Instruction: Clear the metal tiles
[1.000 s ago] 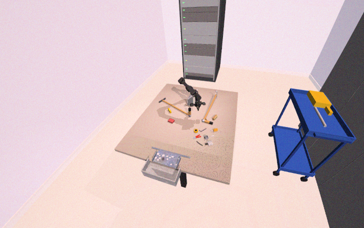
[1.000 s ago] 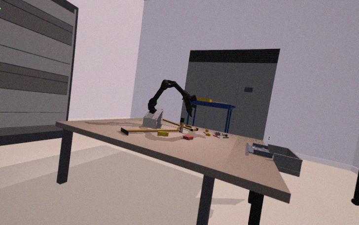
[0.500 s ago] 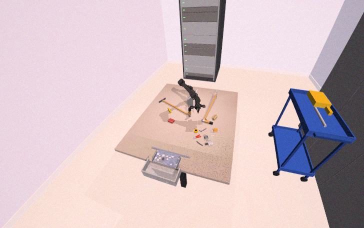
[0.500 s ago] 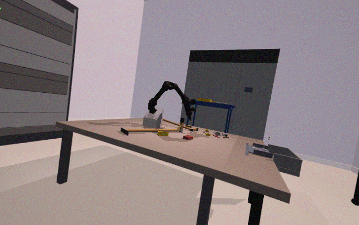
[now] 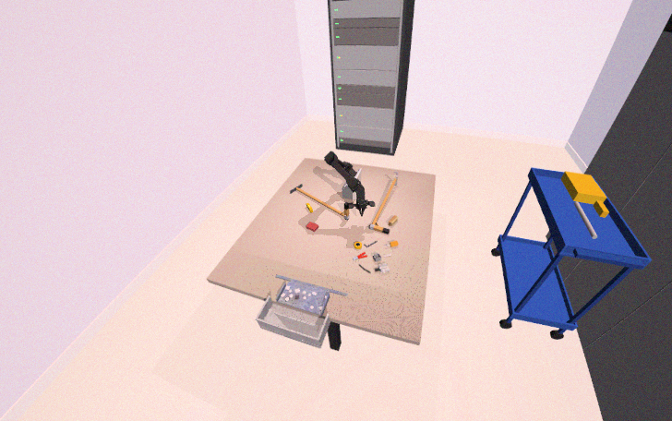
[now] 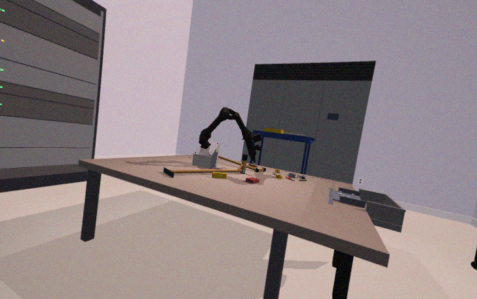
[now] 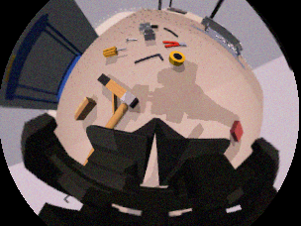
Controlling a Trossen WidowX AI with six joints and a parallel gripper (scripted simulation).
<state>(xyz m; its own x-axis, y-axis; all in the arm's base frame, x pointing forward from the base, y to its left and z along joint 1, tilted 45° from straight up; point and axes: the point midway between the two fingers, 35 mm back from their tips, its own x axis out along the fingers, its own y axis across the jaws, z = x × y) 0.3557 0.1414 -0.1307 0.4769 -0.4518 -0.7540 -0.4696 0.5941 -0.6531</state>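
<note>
My gripper is shut and empty, above the table between two long wooden-handled tools. The left tool has a wide black head and an upright grip. The right tool has a thin grey head at the back; its orange-and-black cross grip lies near the gripper. I cannot tell surely which is the scraper. Small pale tiles and a dark one lie scattered on the steel plate at the front edge. The catch box hangs beyond it; its inside is unclear.
A red block, a yellow block and a wooden block lie around the tools. A tape measure, red pliers and several small items lie farther forward. A bar crosses the plate's near end.
</note>
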